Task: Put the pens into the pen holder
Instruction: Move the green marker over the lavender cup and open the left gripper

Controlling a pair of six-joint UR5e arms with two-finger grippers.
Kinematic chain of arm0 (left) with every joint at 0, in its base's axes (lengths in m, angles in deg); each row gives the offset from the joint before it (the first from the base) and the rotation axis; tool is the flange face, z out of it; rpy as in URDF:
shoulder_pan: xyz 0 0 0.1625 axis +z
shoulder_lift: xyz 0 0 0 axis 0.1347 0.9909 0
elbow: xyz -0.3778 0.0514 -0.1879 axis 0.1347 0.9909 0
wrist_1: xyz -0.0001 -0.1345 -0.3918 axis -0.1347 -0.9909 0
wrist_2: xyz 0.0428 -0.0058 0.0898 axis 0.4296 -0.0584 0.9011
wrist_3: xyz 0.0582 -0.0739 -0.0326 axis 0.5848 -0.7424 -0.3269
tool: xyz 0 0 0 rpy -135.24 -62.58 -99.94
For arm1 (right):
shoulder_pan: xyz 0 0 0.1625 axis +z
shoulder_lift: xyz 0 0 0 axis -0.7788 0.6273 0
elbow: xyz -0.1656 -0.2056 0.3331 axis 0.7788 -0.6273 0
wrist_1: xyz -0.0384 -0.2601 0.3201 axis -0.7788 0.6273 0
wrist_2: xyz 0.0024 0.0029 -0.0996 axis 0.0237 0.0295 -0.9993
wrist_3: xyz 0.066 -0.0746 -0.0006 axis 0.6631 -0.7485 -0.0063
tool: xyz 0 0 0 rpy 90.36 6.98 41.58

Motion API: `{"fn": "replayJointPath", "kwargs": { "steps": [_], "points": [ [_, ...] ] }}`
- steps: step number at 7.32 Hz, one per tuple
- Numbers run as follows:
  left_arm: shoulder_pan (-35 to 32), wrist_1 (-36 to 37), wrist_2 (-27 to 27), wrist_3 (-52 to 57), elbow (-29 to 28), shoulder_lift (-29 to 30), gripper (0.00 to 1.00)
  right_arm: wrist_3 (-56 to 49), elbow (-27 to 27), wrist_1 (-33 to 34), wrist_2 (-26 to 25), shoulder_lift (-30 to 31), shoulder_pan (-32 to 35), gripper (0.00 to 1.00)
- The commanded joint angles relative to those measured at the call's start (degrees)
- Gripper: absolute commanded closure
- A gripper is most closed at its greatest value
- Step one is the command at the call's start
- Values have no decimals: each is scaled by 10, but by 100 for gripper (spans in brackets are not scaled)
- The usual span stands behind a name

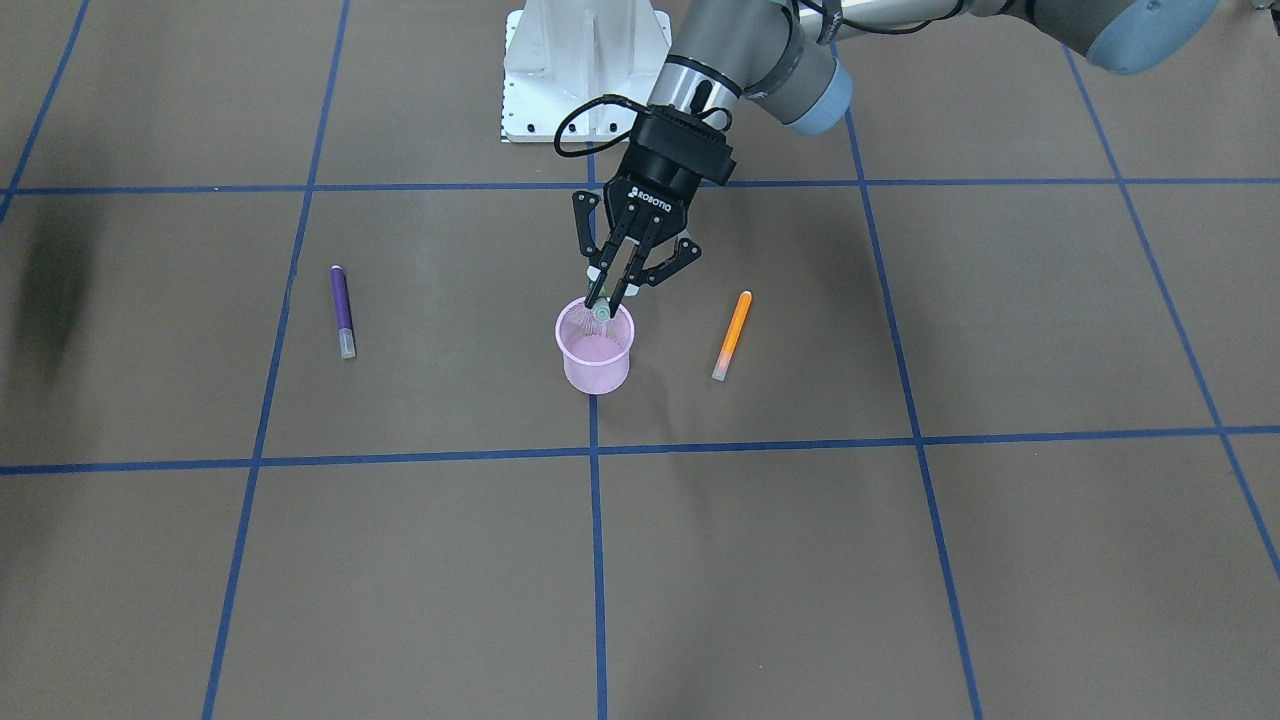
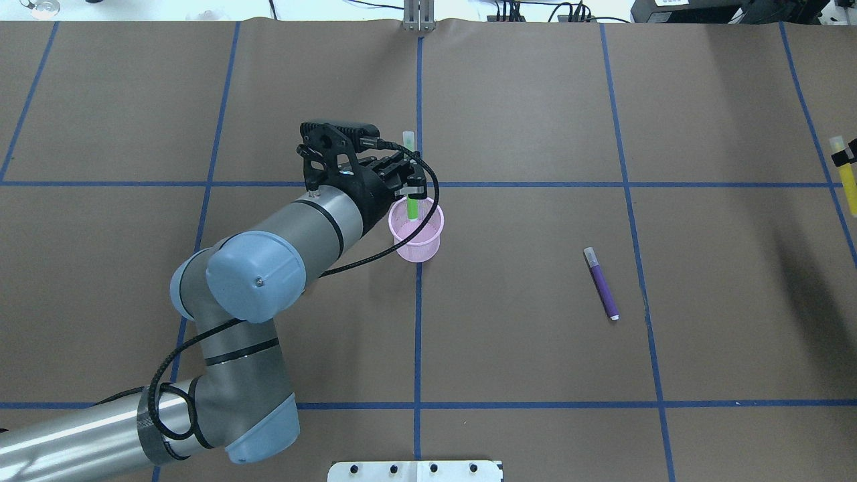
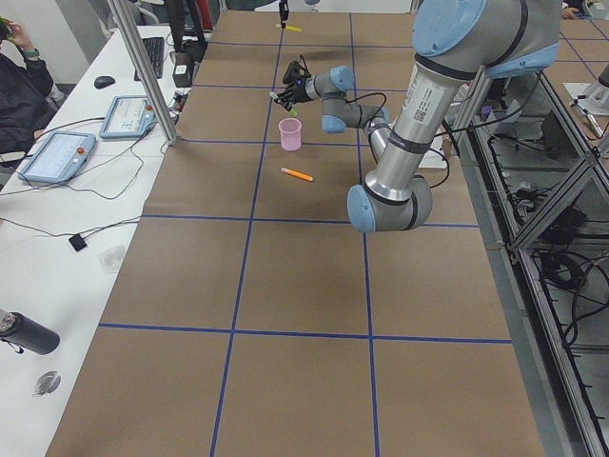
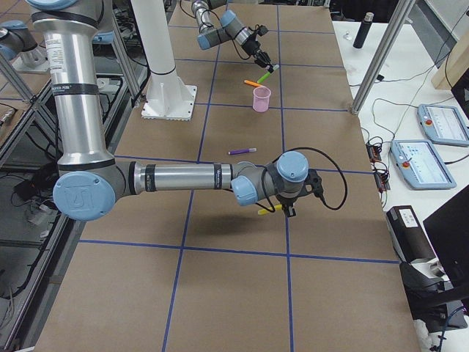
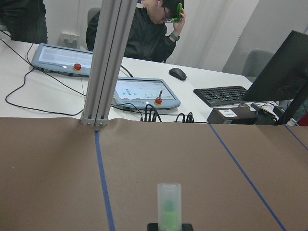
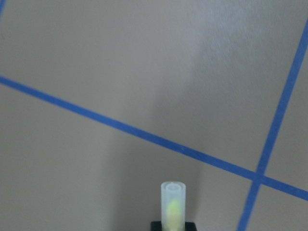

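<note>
Green pen (image 5: 169, 207) in left tool (image 1: 607, 300), tilted, just above pen holder (image 1: 597, 372)

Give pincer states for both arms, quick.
Left pincer: closed, holding the green pen.
Right pincer: closed, holding the yellow pen.

The cup (image 2: 418, 249) stands near the counter's (image 2: 522, 361) middle, on a tape line (image 2: 417, 335) running from the robot's edge to the far edge. Above it the left hand (image 1: 608, 300) holds a first pen (image 2: 412, 209), tilted. A second pen (image 1: 732, 335) lies flat toward the left end, and a third pen (image 2: 600, 283) lies toward the right end, farther off. Near the right end the right hand (image 4: 289, 210) holds a fourth pen (image 2: 845, 177) above the counter
</note>
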Motion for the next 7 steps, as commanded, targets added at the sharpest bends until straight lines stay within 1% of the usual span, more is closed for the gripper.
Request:
{"fn": "replayJointPath", "kwargs": {
  "steps": [1,4,5,6,7],
  "points": [
    [7,-57,10,2,-78,23,100,46,42,-1,1,-11,-13,100],
    [9,-59,9,3,-96,22,100,84,46,-1,1,-50,-36,100],
    [10,-61,9,3,-96,18,91,84,63,0,0,-50,-39,100],
    [12,-60,7,3,-96,18,36,85,71,-1,0,-54,-42,100],
    [12,-60,2,3,-93,14,3,83,89,-7,-2,-56,-49,100]
  ]
}}
